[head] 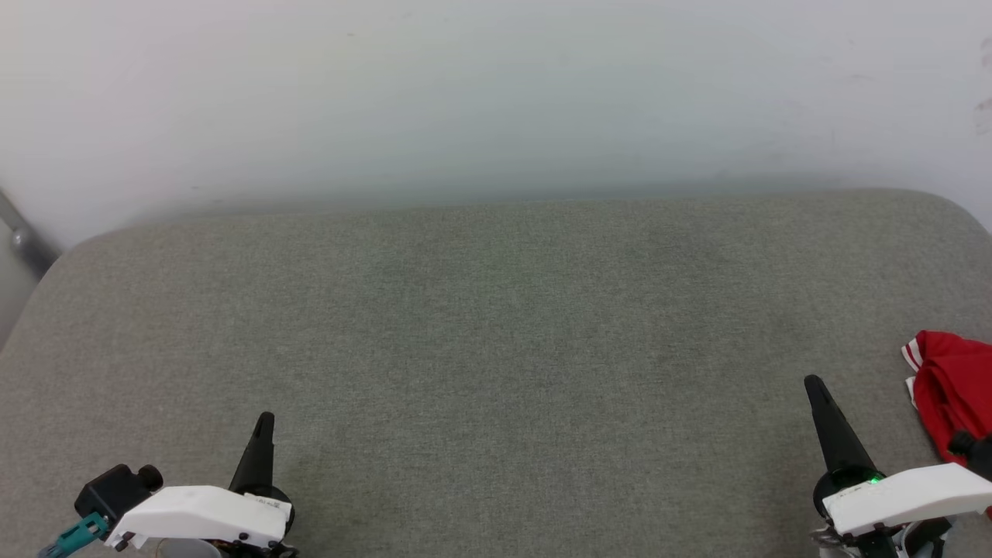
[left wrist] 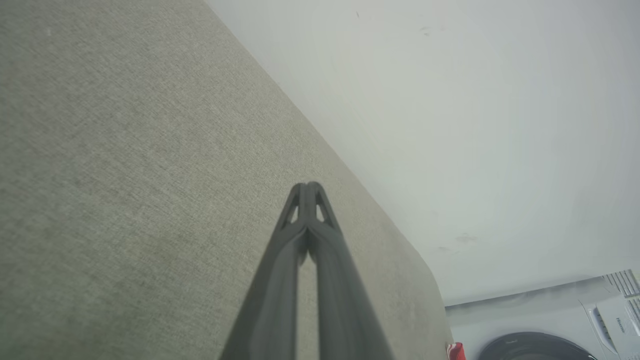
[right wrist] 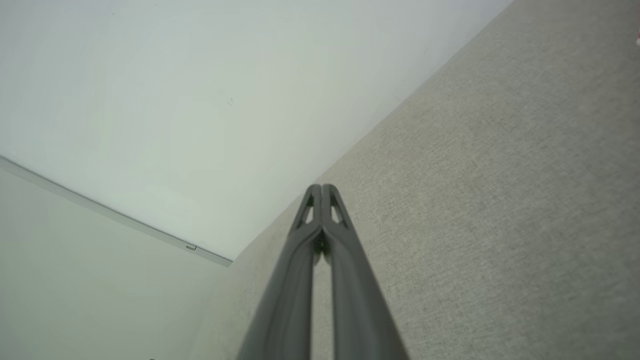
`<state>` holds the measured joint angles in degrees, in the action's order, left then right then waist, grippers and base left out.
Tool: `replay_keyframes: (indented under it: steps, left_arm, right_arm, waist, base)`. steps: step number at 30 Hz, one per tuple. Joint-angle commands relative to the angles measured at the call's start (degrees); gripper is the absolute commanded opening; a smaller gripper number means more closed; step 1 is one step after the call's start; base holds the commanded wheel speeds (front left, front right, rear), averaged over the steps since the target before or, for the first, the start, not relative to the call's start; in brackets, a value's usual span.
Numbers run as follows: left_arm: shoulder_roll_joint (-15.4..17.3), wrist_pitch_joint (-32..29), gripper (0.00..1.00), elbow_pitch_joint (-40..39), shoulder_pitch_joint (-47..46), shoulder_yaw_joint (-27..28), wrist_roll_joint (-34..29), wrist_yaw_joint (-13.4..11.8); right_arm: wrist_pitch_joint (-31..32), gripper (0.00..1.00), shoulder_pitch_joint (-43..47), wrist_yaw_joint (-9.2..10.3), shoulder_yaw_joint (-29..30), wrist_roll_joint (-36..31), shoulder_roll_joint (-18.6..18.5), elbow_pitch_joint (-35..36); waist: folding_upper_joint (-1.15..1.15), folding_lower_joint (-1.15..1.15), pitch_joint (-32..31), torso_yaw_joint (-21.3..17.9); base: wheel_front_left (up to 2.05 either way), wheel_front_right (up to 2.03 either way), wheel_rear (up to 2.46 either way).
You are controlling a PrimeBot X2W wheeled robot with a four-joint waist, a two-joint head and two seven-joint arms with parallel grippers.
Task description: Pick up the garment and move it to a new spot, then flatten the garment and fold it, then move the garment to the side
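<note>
While both sets of fingers are pressed together and empty, the garment (head: 957, 387) lies crumpled at the right side of the grey table (head: 496, 325).
Left gripper (head: 265, 422) and right gripper (head: 814, 384) sit at the near edge; the red garment is just beside the right gripper's outer side, with a white wall (head: 496, 93) behind.

Bare cushion (head: 496, 349), wall (head: 496, 93) behind, garment (head: 957, 387) far right

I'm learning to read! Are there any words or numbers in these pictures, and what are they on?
"Hisense", probably: tiny blurred word on the washing machine, not certain.
Tiny print on the white cover of the left gripper: too small to read.
The red shirt: no writing visible.
</note>
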<state>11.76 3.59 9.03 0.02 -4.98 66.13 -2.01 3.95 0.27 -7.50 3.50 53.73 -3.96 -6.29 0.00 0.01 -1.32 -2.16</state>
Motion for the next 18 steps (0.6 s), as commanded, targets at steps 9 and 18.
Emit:
replay_keyframes:
  steps: [9,18]
  left_arm:
    - [-1.21,-1.66,0.0,0.49,-2.2,2.2,4.73,1.81]
    - [-2.5,-3.04,0.0,1.27,-3.01,3.74,8.64,3.22]
  right_arm:
    - [0.42,0.0,-2.3,0.0,0.57,6.94,0.16,-0.92]
    - [0.78,0.0,-3.08,0.0,0.95,12.55,0.27,-2.14]
  waist:
    - [0.0,-0.01,0.18,0.26]
    - [0.0,-0.01,0.37,0.53]
  base:
    - [0.0,0.0,0.0]
    - [0.0,0.0,0.0]
